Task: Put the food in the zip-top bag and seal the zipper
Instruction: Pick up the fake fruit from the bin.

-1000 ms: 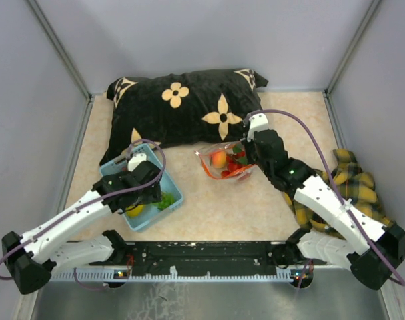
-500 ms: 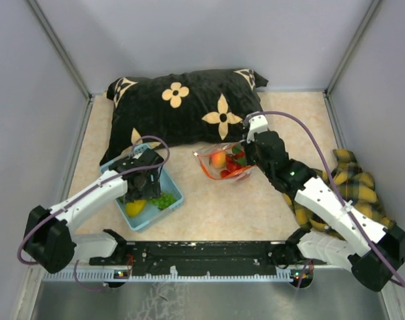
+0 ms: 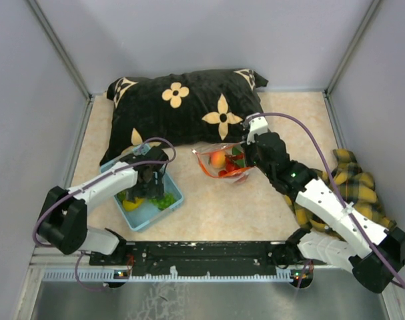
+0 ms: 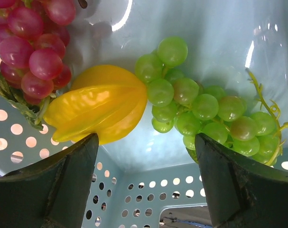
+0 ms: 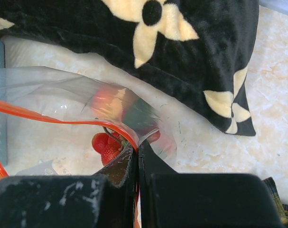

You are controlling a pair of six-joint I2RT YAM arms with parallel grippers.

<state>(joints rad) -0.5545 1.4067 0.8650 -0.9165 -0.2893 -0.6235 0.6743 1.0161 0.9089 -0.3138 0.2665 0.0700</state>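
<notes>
**Left pincer spread over the basket, right pincer pinching the bag**

A pale marbled table (image 3: 269, 200) sits inside grey walls, with a black flowered pillow (image 3: 182, 107) at the far side and a yellow plaid cloth (image 3: 352, 180) at the right edge.

The left pincer (image 3: 151, 181) points down into the light blue basket (image 3: 149, 217). In the wrist view its fingers (image 4: 63, 180) stand wide apart and hold nothing. Between them lie a yellow ridged fruit (image 4: 98, 111) and a bunch of green grapes (image 4: 200, 111), which touch each other. Purple grapes (image 4: 32, 47) lie just beside the yellow fruit, at the upper left of that view.

The right pincer (image 5: 138, 152) is pressed together on the mouth edge of the zip-top bag (image 3: 222, 162), with the red zipper (image 5: 63, 121) running into the grip. The bag is near the front edge of the pillow, mouth gaping toward the basket (the zipper is unsealed). Inside it are a peach (image 3: 217, 159) and strawberries (image 5: 103, 142).

Since a second ago the left arm has swung round: its elbow has come up at the left and the pincer now points more steeply into the basket. The right pincer and the bag have stayed where they were, with the grip unchanged.
</notes>
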